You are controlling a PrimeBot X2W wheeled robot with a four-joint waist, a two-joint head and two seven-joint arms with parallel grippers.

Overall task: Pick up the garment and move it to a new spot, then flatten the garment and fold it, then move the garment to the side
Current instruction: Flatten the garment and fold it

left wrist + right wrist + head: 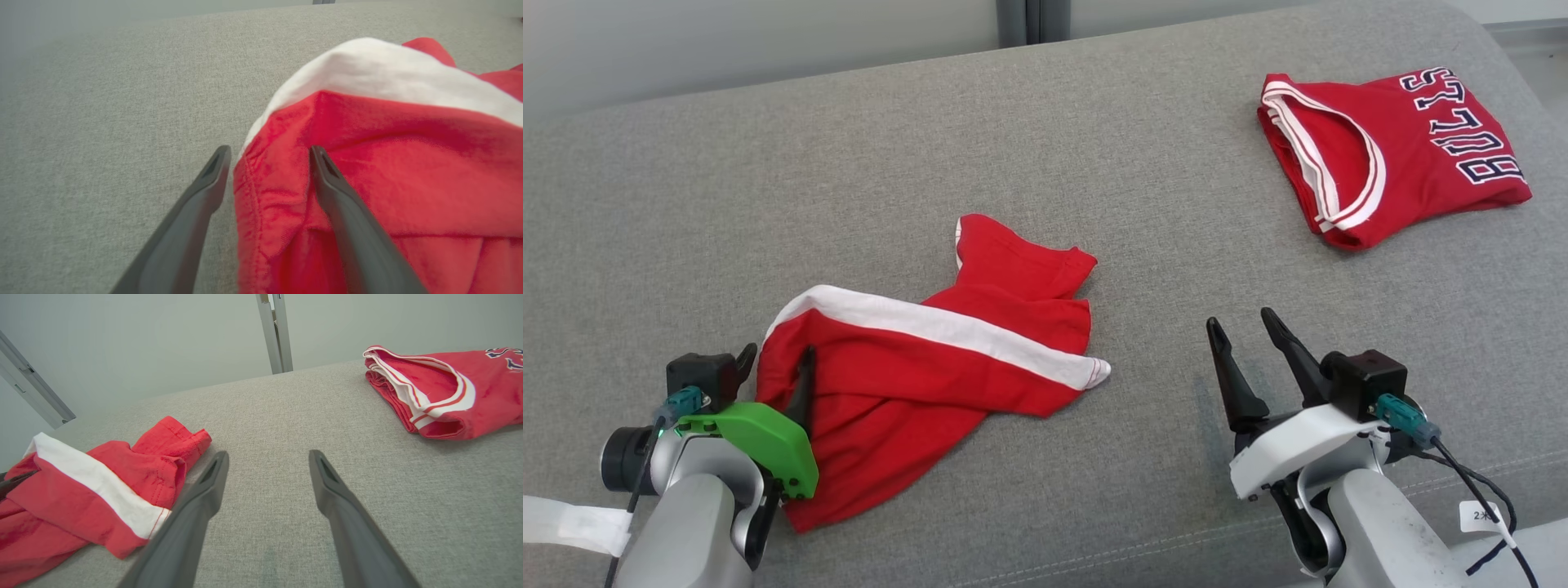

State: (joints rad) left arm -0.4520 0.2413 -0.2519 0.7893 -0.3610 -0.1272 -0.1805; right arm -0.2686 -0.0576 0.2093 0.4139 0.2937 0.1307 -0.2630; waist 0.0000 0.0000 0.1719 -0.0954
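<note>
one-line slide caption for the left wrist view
Open left gripper straddles the edge of a crumpled red garment on grey upholstery.

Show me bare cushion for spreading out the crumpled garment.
Widest: grey cushion behind the crumpled garment, out to the far left edge. Also the band between it and the folded jersey, ahead of the right gripper. Crowded: near left, where the left gripper straddles the garment's edge; far right, the jersey.

Likely a lab or test room, not a lived-in home: a broad grey upholstered surface [1045, 163] (sofa seat or padded bed, hard to tell) stands before a bare pale wall [143, 343], grey metal frame posts [274, 330] rise behind its far edge, and a crumpled red garment [915, 384] and folded jersey [1405, 155] lie on it.
</note>
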